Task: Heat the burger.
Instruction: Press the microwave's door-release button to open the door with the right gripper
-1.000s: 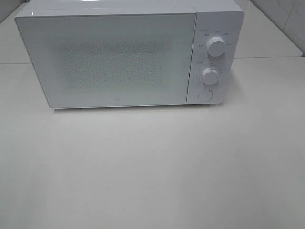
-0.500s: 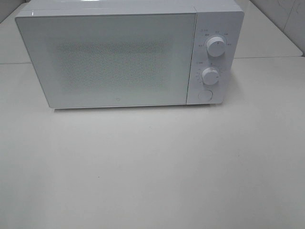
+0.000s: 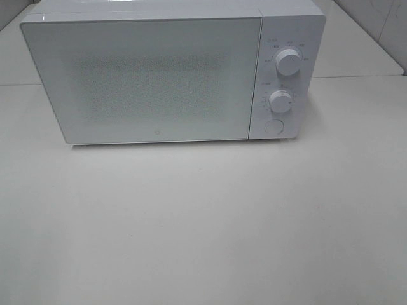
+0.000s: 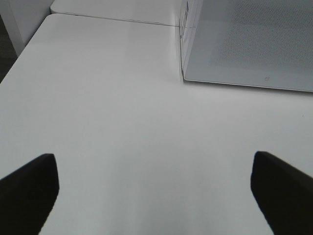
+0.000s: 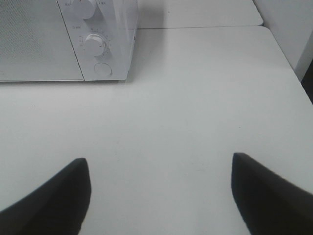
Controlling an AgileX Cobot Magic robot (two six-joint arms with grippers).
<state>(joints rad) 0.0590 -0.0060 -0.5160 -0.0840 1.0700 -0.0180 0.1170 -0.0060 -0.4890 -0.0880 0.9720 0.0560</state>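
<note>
- The left gripper hangs above the table with its jaws spread wide. Its two dark fingers sit far apart at the edges of the left wrist view. Only bare tabletop lies between them, and it holds nothing.
- The right gripper is also wide open over the same white tabletop. One dark finger sits at each side of the right wrist view, and its grasp is empty too.
- A white microwave stands on the table ahead of both grippers and well apart from them. The left wrist camera sees its door-side front corner. The right wrist camera sees the end with the controls.
- The door is shut. It is a pale glossy panel with a fine dotted mesh window, and nothing can be made out through it.
- The control strip runs down the side to the right of the door in the high view. It has an upper knob, a lower knob beneath it, and a round button at the bottom.
- The burger shows in no view, so I cannot tell where it is, whether behind the shut door or elsewhere.
</note>
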